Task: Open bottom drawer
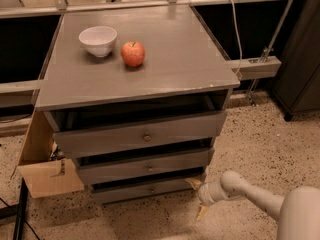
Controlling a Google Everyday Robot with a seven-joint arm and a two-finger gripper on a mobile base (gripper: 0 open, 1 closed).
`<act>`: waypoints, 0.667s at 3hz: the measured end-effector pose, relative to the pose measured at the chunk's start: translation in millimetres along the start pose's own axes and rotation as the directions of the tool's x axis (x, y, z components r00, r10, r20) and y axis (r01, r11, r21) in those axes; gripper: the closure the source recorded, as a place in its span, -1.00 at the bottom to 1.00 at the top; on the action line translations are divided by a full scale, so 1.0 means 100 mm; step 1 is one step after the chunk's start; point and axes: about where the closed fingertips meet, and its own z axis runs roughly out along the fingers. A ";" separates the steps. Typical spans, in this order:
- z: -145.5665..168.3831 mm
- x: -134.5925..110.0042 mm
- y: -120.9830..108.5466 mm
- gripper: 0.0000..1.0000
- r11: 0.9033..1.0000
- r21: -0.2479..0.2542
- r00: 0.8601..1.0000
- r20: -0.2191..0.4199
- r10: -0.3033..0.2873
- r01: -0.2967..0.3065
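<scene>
- Speckled stone floor [260,149] lies under our gripper [198,199], with a grey cabinet [135,79] just to its left.
- We see the bottom drawer [125,192] directly left of the gripper, a dark gap above its front and its small knob [151,189] further left.
- Our gripper sits low by the drawer's right end, tan fingers [201,213] spread apart, holding nothing.
- Up and left sit the middle drawer [115,171] and top drawer [110,140].
- Higher still, a white bowl [98,40] and red apple [133,53] stand side by side.
- Far left leans a cardboard box [47,176].
</scene>
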 end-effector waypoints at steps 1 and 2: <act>0.06 0.03 -0.04 -1.00 0.999 0.033 1.000 -0.003 -0.022 0.022; 0.17 0.10 -0.12 -1.00 0.999 0.044 1.000 -0.008 -0.014 0.014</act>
